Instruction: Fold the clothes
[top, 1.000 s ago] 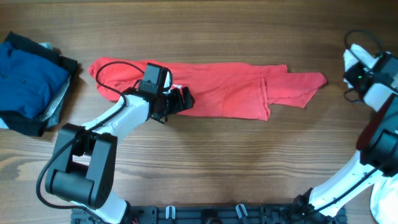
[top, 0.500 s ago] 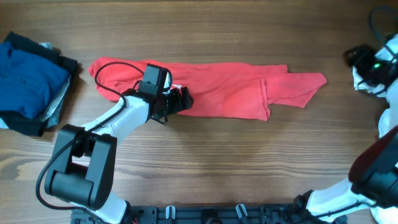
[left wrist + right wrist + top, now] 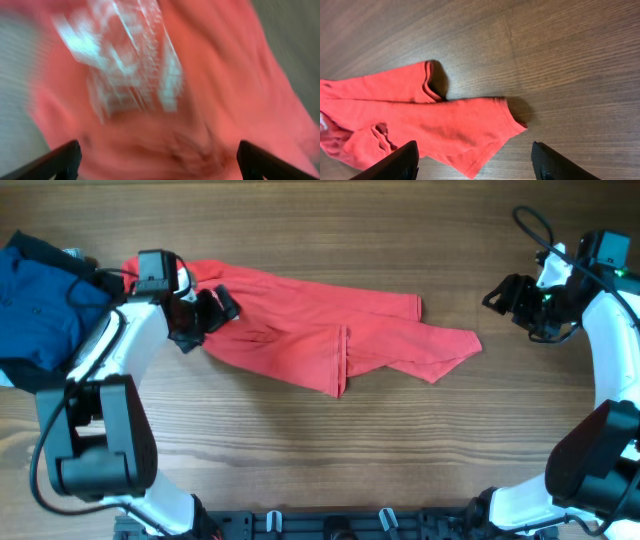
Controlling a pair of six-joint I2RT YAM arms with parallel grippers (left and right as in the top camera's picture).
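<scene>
A red shirt point(image 3: 320, 335) lies stretched across the wooden table, slanting from upper left to lower right, with a sleeve end at the right. My left gripper point(image 3: 205, 315) is at the shirt's left end. In the blurred left wrist view its fingers point(image 3: 160, 162) are wide apart, with red cloth and white print point(image 3: 200, 75) filling the space between them. My right gripper point(image 3: 500, 295) is open and empty. It hovers to the right of the sleeve end, apart from it. The right wrist view shows the sleeve point(image 3: 445, 125) below its fingers point(image 3: 474, 152).
A stack of folded clothes with a blue garment on top point(image 3: 40, 310) sits at the left edge, close to the left gripper. Bare wooden table point(image 3: 320, 450) lies in front of the shirt. A white object point(image 3: 622, 500) shows at the bottom right corner.
My left gripper moved left and back, and the shirt shifted left with it and turned, so its right end is lower. My right arm swung in from the right edge toward the shirt.
</scene>
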